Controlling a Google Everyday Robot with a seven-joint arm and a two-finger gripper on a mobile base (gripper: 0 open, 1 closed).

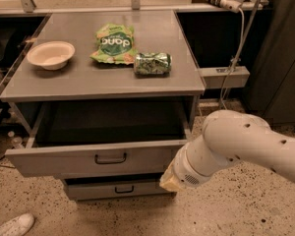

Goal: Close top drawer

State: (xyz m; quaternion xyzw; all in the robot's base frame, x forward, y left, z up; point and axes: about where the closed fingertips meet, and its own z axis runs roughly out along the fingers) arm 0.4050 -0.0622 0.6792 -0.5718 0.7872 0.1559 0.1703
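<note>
Grey metal bench point(137, 82), flat top bearing three things. Below it, top drawer point(54, 162) pulled well out, dark box exposed, black loop handle point(110, 158) at centre of the front panel. White arm point(241, 141) low on the right. Tool point(170, 181) at the panel's lower right corner; nearly closed. Green bag point(114, 43) mid-bench, pale bowl point(50, 54) toward the left, green can point(153, 63) on its side beside the bag.

Two drawers point(88, 159) point(118, 190), one bowl point(51, 54), bag point(114, 44), can point(153, 63), gripper point(171, 181)
</note>
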